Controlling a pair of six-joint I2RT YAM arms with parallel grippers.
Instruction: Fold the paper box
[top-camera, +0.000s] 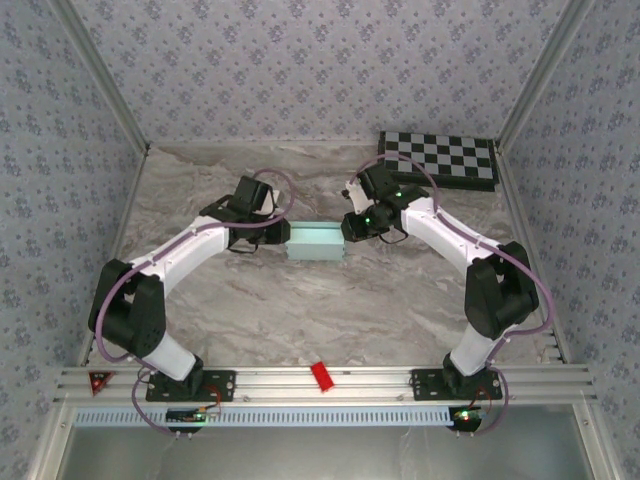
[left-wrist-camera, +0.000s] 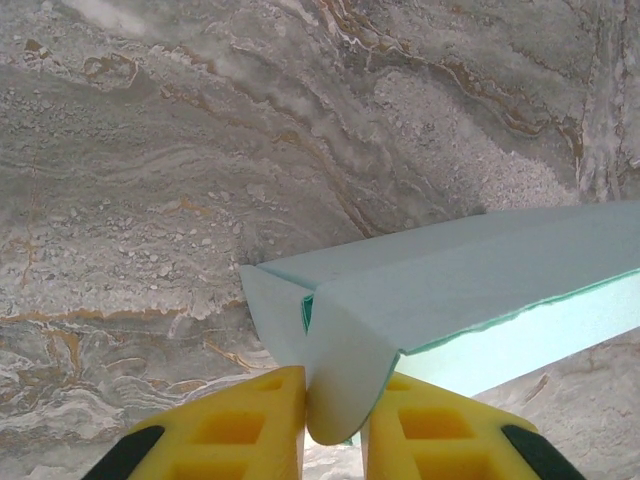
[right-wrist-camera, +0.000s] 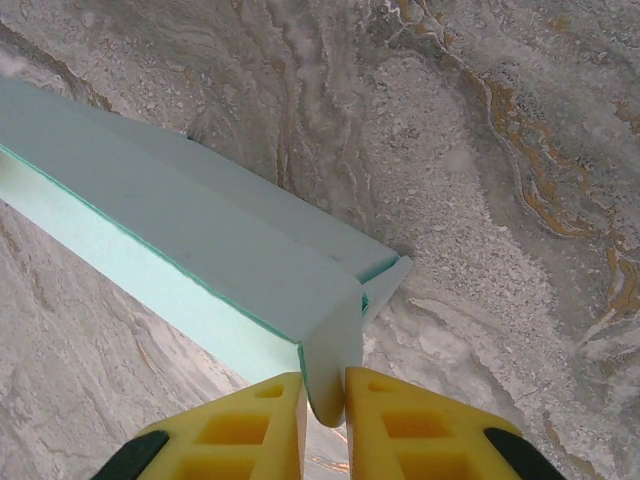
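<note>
You have the paper box (top-camera: 315, 241) lying around the middle of the table (top-camera: 300, 310), well clear of every edge, with its long side running left to right. It is pale blue and already folded up into a long box shape, with a greener tint along its cut edges.

Your left gripper (top-camera: 283, 235) sits at the box's left end. In the left wrist view, the left gripper (left-wrist-camera: 335, 400) has its yellow fingers (left-wrist-camera: 250, 425) part open around the rounded end flap, which curls down between them.

Your right gripper (top-camera: 347, 228) sits at the box's right end. In the right wrist view, the right gripper (right-wrist-camera: 325, 395) has its fingers (right-wrist-camera: 400, 425) part open around that end's rounded flap, with a small side tab poking out just beside it.

A checkerboard (top-camera: 440, 158) rests in the far right corner of the table, well apart from the box, and a small red piece (top-camera: 321, 375) lies on the rail (top-camera: 400, 380) along the near edge
</note>
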